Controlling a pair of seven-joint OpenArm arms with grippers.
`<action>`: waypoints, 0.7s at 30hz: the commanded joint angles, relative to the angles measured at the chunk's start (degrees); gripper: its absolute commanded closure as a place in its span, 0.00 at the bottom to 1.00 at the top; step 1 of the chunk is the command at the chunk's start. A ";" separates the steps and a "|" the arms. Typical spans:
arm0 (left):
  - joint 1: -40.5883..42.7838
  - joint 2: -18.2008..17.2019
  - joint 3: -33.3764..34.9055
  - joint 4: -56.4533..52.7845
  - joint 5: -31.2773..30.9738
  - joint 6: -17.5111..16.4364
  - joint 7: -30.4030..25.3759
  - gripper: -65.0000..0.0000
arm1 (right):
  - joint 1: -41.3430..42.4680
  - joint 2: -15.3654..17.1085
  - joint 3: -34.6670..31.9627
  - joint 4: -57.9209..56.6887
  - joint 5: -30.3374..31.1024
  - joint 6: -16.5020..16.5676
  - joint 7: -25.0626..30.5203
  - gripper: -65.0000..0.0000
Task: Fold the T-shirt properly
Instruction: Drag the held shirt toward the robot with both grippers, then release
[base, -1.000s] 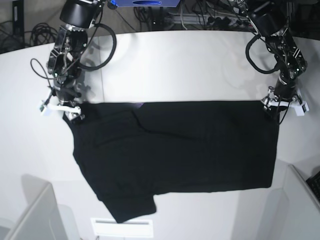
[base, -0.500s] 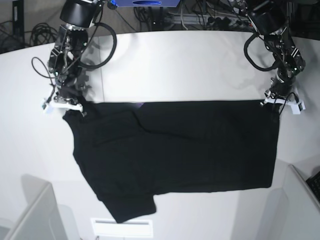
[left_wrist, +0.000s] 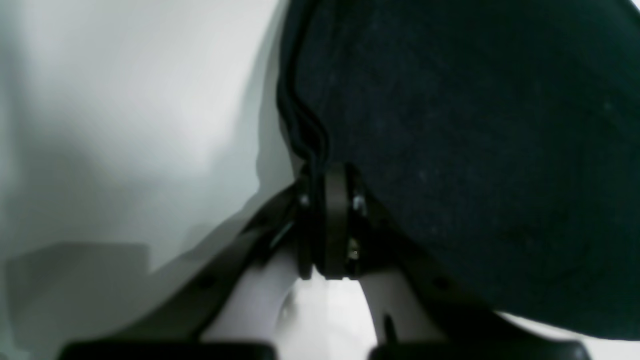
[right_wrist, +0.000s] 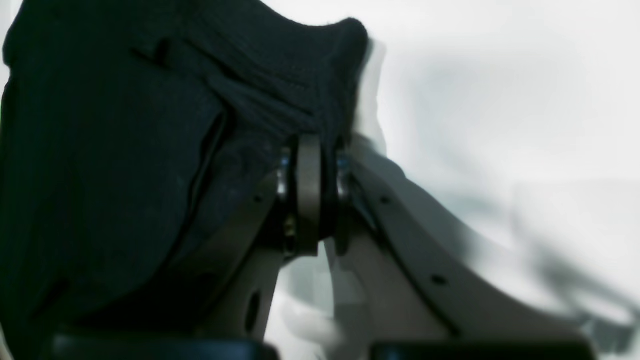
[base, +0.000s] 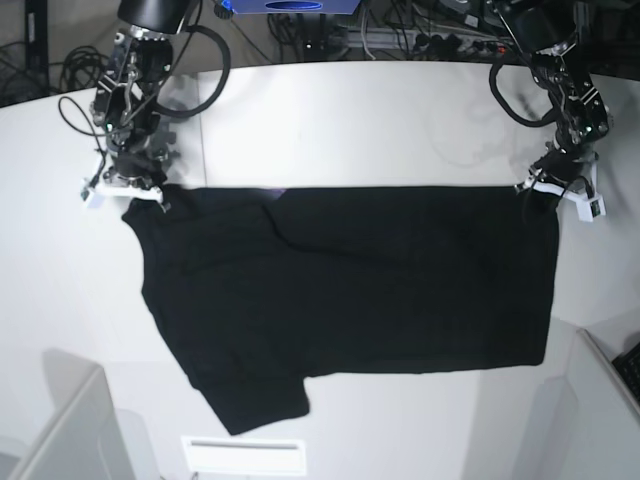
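— Where's the T-shirt (base: 350, 290)?
— Spread black-side up on white table (base: 350, 120), top edge pulled taut btwn both arms.
— Claws?
— Left gripper (base: 548, 190) & right gripper (base: 128, 186) each pinched tight on an upper corner.

Both arms reach down, well apart; left gripper (base: 557, 200) and right gripper (base: 127, 190) clamped tight on cloth.

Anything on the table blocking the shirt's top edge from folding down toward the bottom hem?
Nothing visible. Both jaws are shut on the T-shirt top corners: left gripper, right gripper. Only the shirt's own cloth and bare table lie along the way.
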 joint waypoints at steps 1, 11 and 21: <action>0.27 -0.78 -0.17 1.65 0.57 0.42 0.69 1.00 | -0.40 0.16 0.21 1.53 0.11 -0.48 -0.17 1.00; 8.09 -0.86 -0.25 8.60 0.75 0.42 0.69 1.00 | -7.25 0.08 0.21 8.65 0.11 -0.48 -0.17 1.00; 15.39 -0.86 -0.25 13.70 0.93 0.42 0.69 1.00 | -14.20 -0.01 0.04 14.27 0.11 -0.48 -0.26 1.00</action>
